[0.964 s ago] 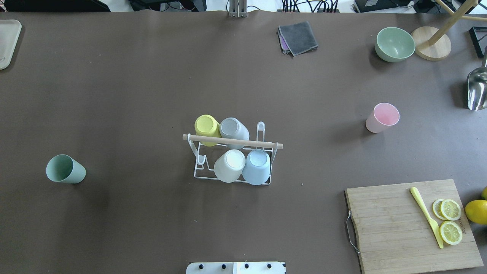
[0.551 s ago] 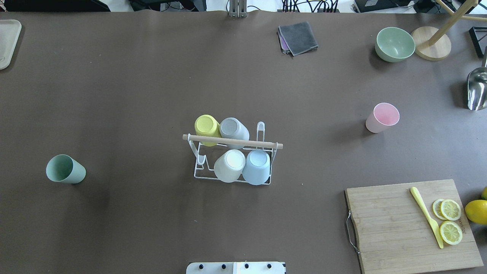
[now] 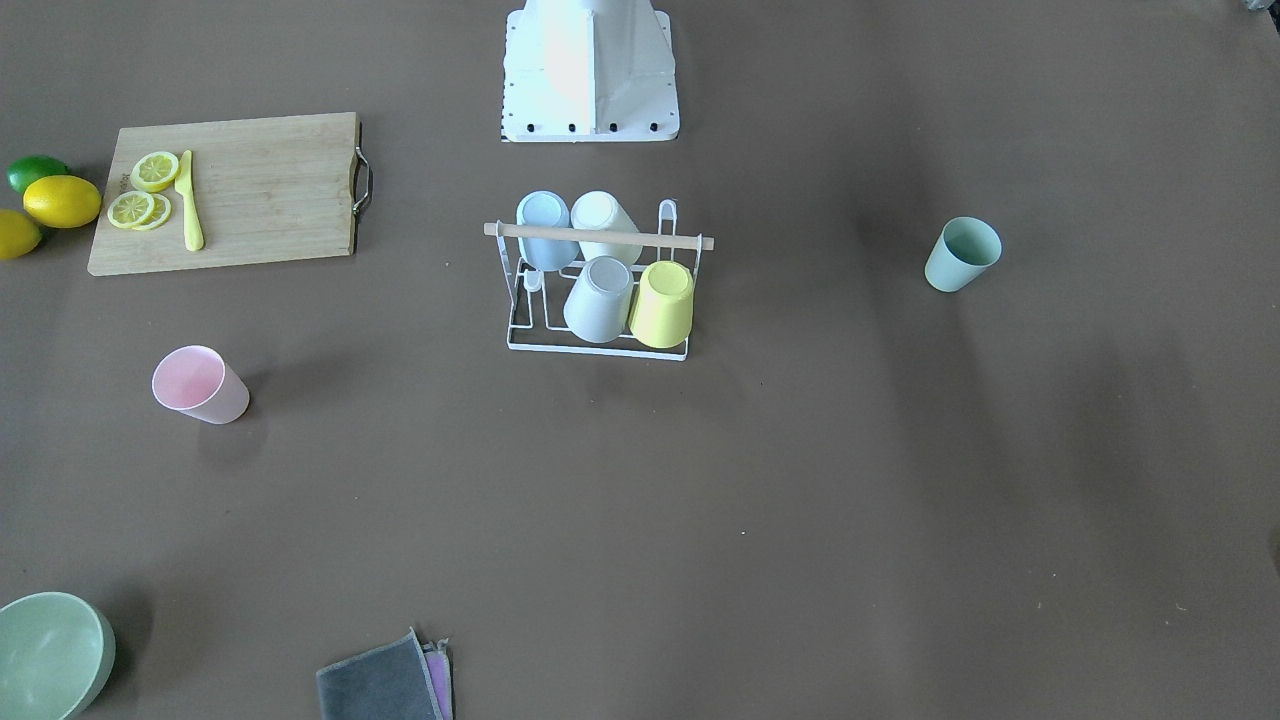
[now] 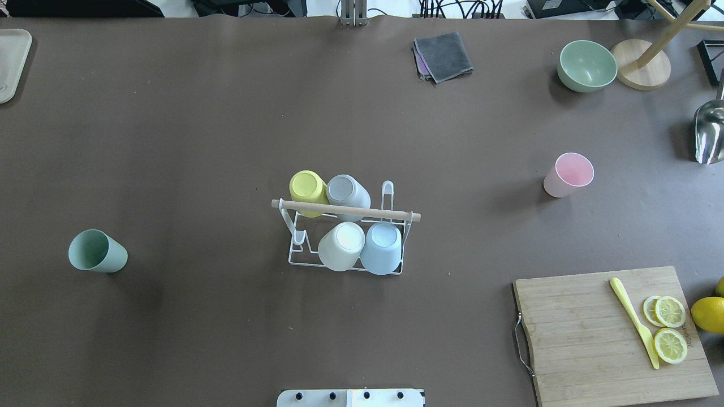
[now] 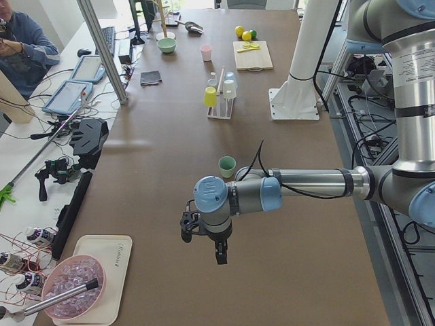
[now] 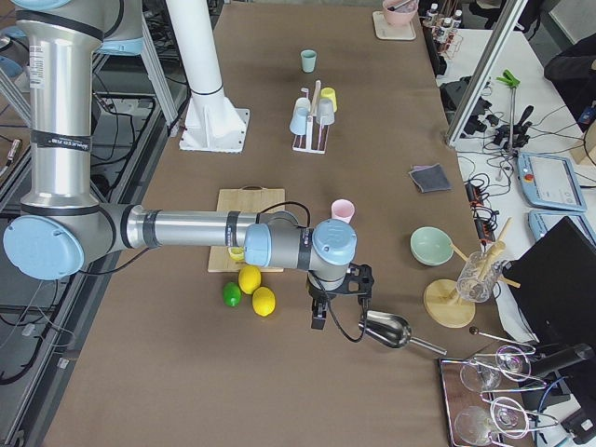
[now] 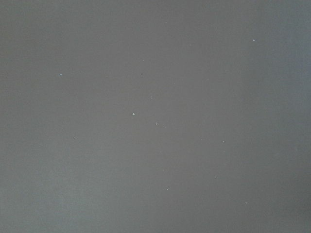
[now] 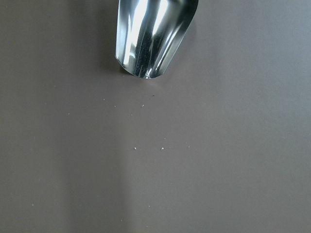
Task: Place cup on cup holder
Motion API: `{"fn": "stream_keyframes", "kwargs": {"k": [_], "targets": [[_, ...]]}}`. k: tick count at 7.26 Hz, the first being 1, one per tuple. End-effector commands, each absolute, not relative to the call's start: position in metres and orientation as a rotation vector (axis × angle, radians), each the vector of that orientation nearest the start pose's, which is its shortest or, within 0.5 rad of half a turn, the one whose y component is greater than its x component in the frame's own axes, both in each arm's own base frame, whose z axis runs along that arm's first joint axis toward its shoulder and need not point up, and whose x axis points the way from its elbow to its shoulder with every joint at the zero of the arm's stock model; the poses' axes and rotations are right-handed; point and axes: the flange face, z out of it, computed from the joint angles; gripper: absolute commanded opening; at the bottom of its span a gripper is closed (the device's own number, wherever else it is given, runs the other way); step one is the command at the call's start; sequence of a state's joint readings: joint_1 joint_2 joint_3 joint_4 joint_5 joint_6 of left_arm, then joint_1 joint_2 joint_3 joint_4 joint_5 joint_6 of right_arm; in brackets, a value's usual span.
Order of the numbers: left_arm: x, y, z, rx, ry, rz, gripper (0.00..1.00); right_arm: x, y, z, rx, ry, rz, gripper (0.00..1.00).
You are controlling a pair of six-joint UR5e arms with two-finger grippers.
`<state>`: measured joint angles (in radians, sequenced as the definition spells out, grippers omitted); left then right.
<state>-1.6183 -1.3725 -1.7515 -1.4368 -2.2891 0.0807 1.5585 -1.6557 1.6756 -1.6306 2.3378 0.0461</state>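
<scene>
- Green cup [image 4: 97, 251] is standing mouth-up on the worktop [image 4: 226, 113], on the robot's left and well apart from the cup holder [image 4: 346, 210]. A pink cup [image 4: 568, 174] is standing likewise on the right.
- We are finding the holder carrying four upturned cups, with one free prong [image 4: 387, 191] at its far right and another at its near left.
- We are seeing the left gripper [image 5: 204, 243] only from the side, hanging over bare worktop with nothing visibly in it. How far it is parted we cannot tell.
- We are saying the same of the right gripper [image 6: 337, 303], hovering just beside a metal scoop [image 6: 386, 329].
- We are judging the left arm nearer. This cup lies between that gripper and the holder, its long axis vertical, so the reach is heading inward along the worktop.
</scene>
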Motion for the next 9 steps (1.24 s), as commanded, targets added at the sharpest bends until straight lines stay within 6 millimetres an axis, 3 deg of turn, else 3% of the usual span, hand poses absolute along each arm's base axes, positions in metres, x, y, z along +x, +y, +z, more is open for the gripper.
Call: {"fn": "stream_keyframes", "kwargs": {"k": [1, 5, 7, 9], "targets": [[-0.086, -0.393, 0.674, -0.087, 0.725, -0.020, 0.98, 0.059, -0.454, 0.654, -0.059, -0.766, 0.044, 1.00], [-0.081, -0.393, 0.674, -0.093, 0.798, -0.034, 0.98, 0.058, -0.455, 0.646, -0.047, -0.769, 0.044, 1.00], [-0.081, -0.394, 0.673, -0.089, 0.799, -0.030, 0.98, 0.059, -0.482, 0.617, 0.015, -0.739, 0.018, 1.00], [-0.081, -0.396, 0.672, -0.086, 0.797, -0.029, 0.98, 0.014, -0.527, 0.566, 0.056, -0.745, -0.040, 1.00]]}}
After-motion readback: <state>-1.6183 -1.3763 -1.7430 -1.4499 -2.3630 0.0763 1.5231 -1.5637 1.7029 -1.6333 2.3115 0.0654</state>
